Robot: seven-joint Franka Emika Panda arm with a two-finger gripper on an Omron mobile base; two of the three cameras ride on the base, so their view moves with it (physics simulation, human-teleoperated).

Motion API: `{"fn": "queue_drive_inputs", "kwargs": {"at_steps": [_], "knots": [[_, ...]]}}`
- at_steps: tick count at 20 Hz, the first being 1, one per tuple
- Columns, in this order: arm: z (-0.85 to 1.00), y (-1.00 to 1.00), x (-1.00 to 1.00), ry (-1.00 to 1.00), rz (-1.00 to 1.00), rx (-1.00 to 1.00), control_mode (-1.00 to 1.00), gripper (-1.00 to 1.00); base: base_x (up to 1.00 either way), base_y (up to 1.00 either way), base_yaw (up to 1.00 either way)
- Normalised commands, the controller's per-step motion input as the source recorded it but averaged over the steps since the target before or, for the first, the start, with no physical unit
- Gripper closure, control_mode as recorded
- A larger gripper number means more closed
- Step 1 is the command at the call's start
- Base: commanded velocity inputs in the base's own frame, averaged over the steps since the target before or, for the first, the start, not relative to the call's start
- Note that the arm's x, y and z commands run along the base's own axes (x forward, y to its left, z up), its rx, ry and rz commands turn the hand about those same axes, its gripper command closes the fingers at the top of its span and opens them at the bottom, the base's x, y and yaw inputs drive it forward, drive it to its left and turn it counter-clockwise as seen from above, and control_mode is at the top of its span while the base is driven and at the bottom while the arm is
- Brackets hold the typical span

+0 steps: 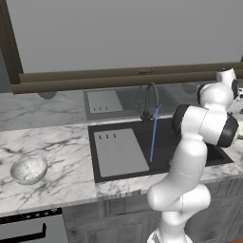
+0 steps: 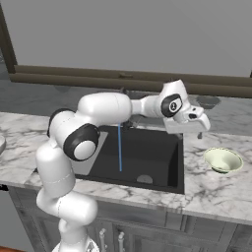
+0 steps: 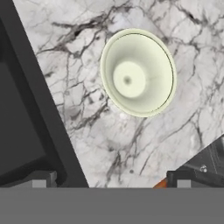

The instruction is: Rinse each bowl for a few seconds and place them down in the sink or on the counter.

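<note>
The pale cream bowl (image 2: 223,160) with a greenish inside stands upright on the white marble counter (image 2: 211,189), just right of the black sink (image 2: 147,152). My gripper (image 2: 196,129) hovers above the counter between the sink's right rim and this bowl, open and empty. In the hand view the cream bowl (image 3: 138,72) lies ahead of the gripper (image 3: 111,181), whose fingertips (image 3: 39,179) stand wide apart, with the sink (image 3: 17,113) at the left. The speckled grey-white bowl (image 1: 29,169) rests on the counter (image 1: 61,147) left of the sink (image 1: 166,142).
A thin blue stream of water (image 1: 154,135) runs from the dark arched tap (image 1: 151,102) into the basin beside the grey slotted panel (image 1: 118,152). A dark brown ledge (image 1: 118,76) runs behind. The counter's front edge (image 3: 205,151) lies well clear of the cream bowl.
</note>
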Motion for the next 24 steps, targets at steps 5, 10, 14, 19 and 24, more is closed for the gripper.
{"fn": "queue_drive_inputs", "kwargs": {"at_steps": [5,10,14,19,24], "knots": [[-0.12,-0.1,0.0,0.0,0.04,0.0,-1.0,-1.0,0.0,0.0,0.0],[-0.13,-0.16,0.0,0.0,0.04,0.0,-1.0,-1.0,0.0,0.0,0.0],[-0.16,-0.15,0.0,0.0,0.03,0.0,-1.0,-1.0,0.0,0.0,0.0],[-0.12,-0.12,0.0,0.0,0.03,0.0,-1.0,-1.0,0.0,0.0,0.0],[-0.1,-0.04,0.0,0.0,0.02,0.0,-1.0,-1.0,0.0,0.0,0.0]]}}
